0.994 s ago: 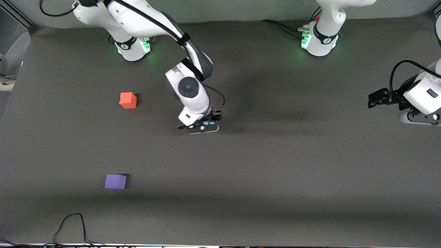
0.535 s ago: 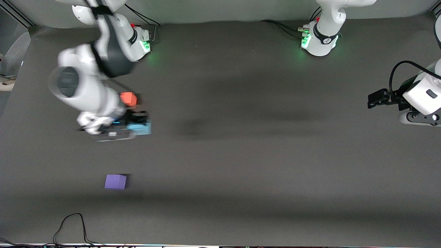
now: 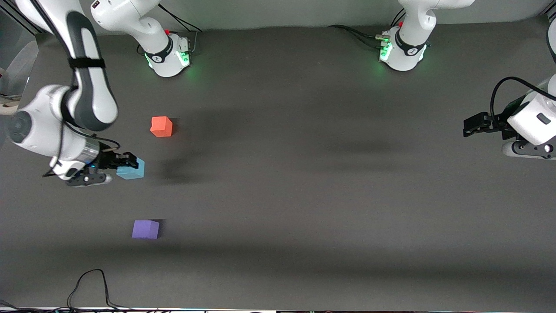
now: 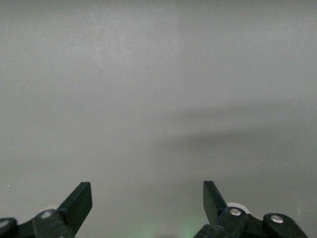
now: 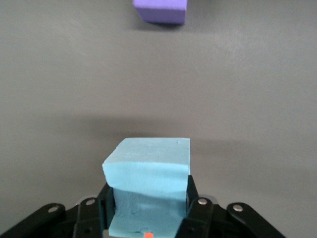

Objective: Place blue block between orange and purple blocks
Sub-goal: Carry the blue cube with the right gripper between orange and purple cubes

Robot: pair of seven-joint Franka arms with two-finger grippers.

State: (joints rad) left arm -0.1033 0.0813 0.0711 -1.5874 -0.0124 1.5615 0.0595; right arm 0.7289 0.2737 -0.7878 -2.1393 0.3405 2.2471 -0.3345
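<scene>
Matte foam blue block [image 5: 148, 173], matte orange block [image 3: 161, 126] and purple block [image 3: 146, 229], dull dark table covering [image 3: 330, 195]

Dark grey table [image 3: 330, 195], pale wall [image 3: 282, 13]

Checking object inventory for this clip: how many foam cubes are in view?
3. The orange block lies on the table nearest the robots' bases; the purple block lies nearest the front camera; the blue block is clamped in the right gripper, over the table between them. None appears hidden.
</scene>
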